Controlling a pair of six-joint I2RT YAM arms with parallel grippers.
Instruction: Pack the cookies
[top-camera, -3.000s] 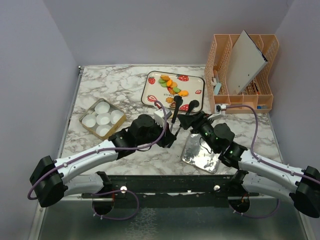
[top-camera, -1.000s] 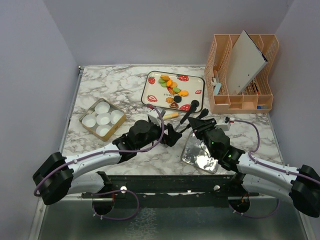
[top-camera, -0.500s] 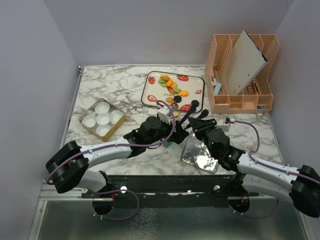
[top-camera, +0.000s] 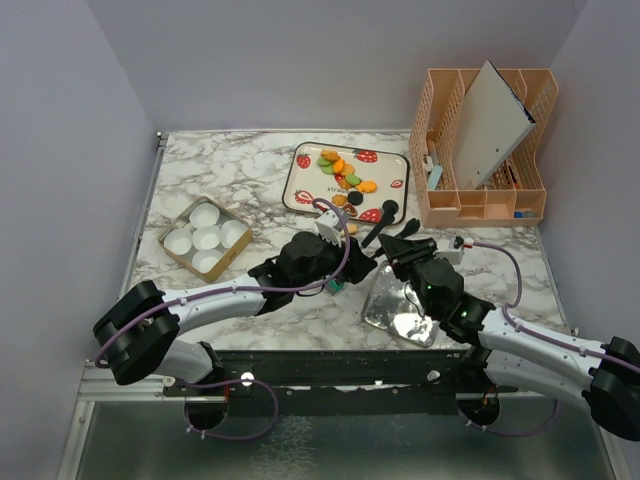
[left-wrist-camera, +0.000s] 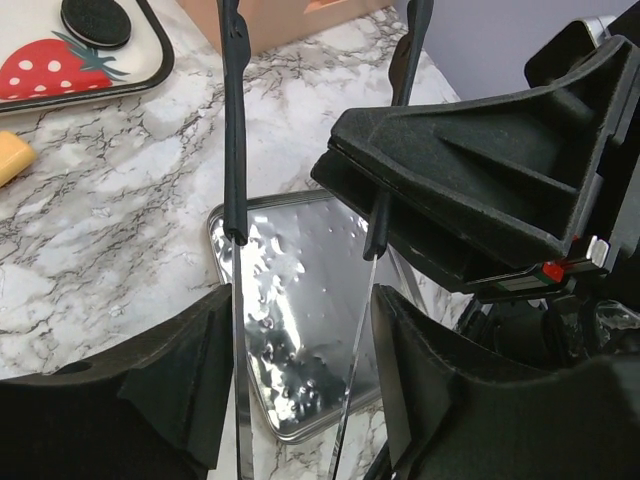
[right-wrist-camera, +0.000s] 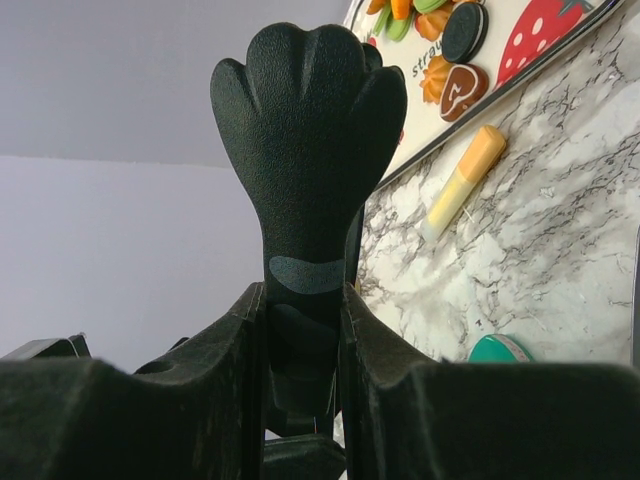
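Your right gripper (right-wrist-camera: 298, 300) is clamped on the tongs (right-wrist-camera: 305, 130) below their heads. Your left gripper (left-wrist-camera: 300, 310) stands wide astride both arms. Close the left squarely before the right lets go. The cookies (top-camera: 345, 175) lie on the tray (top-camera: 312, 182) just beyond.

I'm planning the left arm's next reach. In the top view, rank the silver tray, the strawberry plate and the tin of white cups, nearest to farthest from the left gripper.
From the left gripper:
1. The silver tray, right beside it, toward the near edge.
2. The strawberry plate, beyond it, toward the back.
3. The tin of white cups, well off to the left.
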